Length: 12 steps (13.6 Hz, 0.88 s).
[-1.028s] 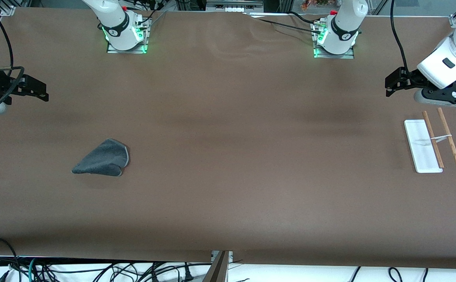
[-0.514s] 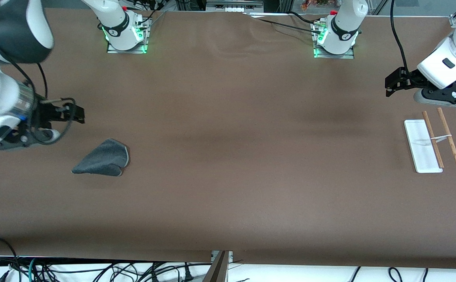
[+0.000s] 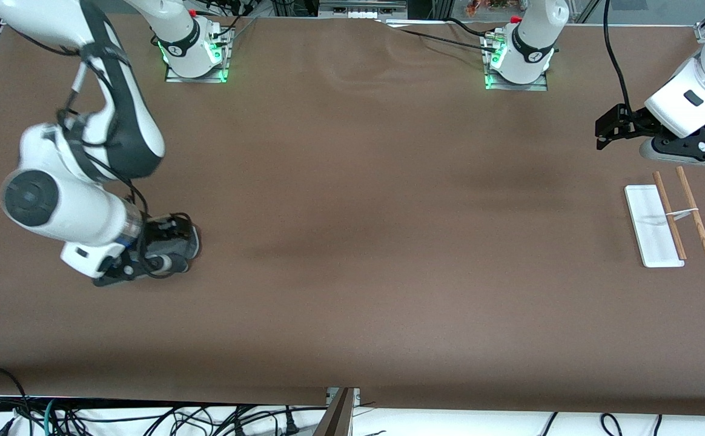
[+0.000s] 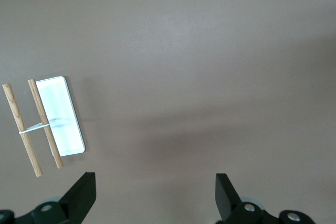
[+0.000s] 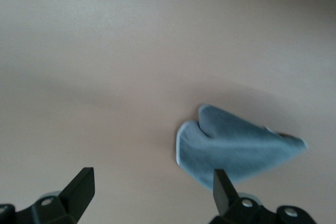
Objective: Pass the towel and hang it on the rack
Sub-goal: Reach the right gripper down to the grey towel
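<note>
grey towel (image 3: 190, 241) lies ungrasped on the bench at the right arm's end, right end effector (image 3: 168, 232) spread just over it, while the left end effector (image 3: 605, 130) waits, fingers apart, near the rack (image 3: 667, 218), so pickup, pass and hanging remain.

No text, label, brand, number or sign can be read in any of the views.
</note>
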Each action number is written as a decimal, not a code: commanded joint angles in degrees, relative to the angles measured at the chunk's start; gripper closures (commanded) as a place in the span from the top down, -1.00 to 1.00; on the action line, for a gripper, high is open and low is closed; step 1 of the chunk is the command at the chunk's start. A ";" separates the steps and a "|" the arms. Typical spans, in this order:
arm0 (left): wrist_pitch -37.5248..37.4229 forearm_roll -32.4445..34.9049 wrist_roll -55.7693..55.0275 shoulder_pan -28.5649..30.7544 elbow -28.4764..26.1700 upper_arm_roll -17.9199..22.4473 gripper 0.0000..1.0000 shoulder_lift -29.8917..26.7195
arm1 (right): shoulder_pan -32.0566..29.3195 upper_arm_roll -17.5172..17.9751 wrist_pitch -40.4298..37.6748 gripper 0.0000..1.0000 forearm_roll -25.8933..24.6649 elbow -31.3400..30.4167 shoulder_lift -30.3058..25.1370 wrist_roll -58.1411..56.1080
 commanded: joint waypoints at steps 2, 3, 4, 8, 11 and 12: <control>-1.14 -0.80 -0.35 0.08 1.56 0.08 1.00 0.65 | 0.66 -0.39 2.01 1.00 0.57 0.34 4.43 0.72; -1.14 -0.80 -0.35 0.08 1.56 0.08 1.00 0.65 | 0.48 -0.48 2.02 1.00 0.40 0.25 5.58 0.64; -1.14 -0.80 -0.35 0.08 1.56 0.08 1.00 0.56 | 0.39 -0.65 1.93 1.00 0.22 0.25 6.20 0.64; -1.14 -0.80 -0.43 0.08 1.56 0.08 1.00 0.65 | 0.22 -0.74 2.89 1.00 0.04 -0.80 7.52 0.72; -1.14 -0.80 -0.43 0.08 1.56 0.08 1.00 0.65 | 0.22 -0.74 11.39 1.00 -0.05 -10.61 5.25 2.04; -1.14 -0.80 -0.43 0.08 1.56 0.08 1.00 0.65 | 0.13 -0.74 12.64 1.00 -0.05 -12.65 4.89 2.04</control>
